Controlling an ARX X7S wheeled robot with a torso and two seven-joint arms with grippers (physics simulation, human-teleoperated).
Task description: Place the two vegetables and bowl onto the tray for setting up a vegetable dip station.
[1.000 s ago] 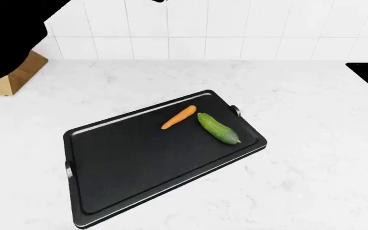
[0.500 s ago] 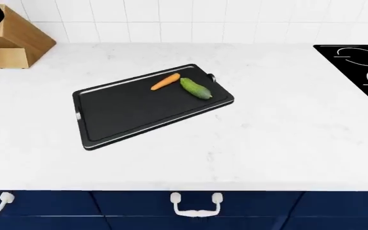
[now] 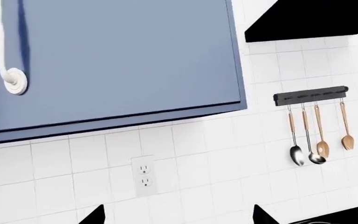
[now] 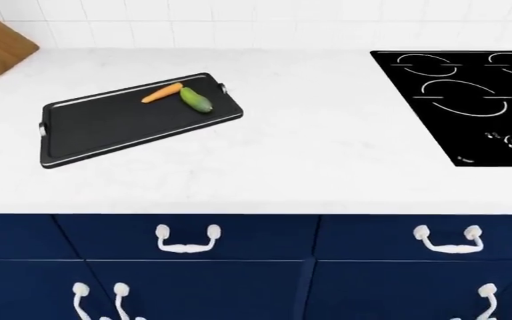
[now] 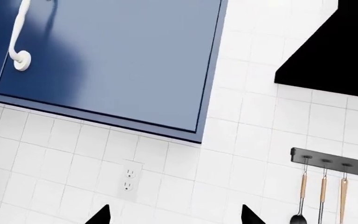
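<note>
desk [image 4: 327, 160]: white, carrying everything; the head view is looking down on it, a stovetop [image 4: 469, 100] sitting at 3 o'clock.
tray [image 4: 105, 130]: lying at 10 o'clock on the desk; probably stiff and light, its end handles the likely hold.
bowl: showing in no view; being ceramic, likely heavy, slick and breakable, best pinched at the rim.
cucumber [image 4: 195, 99]: resting on the tray's far corner; firm, bumpy, apt to roll.
carrot [image 4: 162, 93]: lying just beside the cucumber; light, stiff, tapered.
wrist views: both are pointing up at wall cabinets, an outlet [image 3: 143, 175] and hanging utensils [image 3: 318, 137], which the head view is missing.
jaws: only dark tips are peeking in with a gap between them on each arm, holding nothing; open or closed, I cannot tell.
</note>
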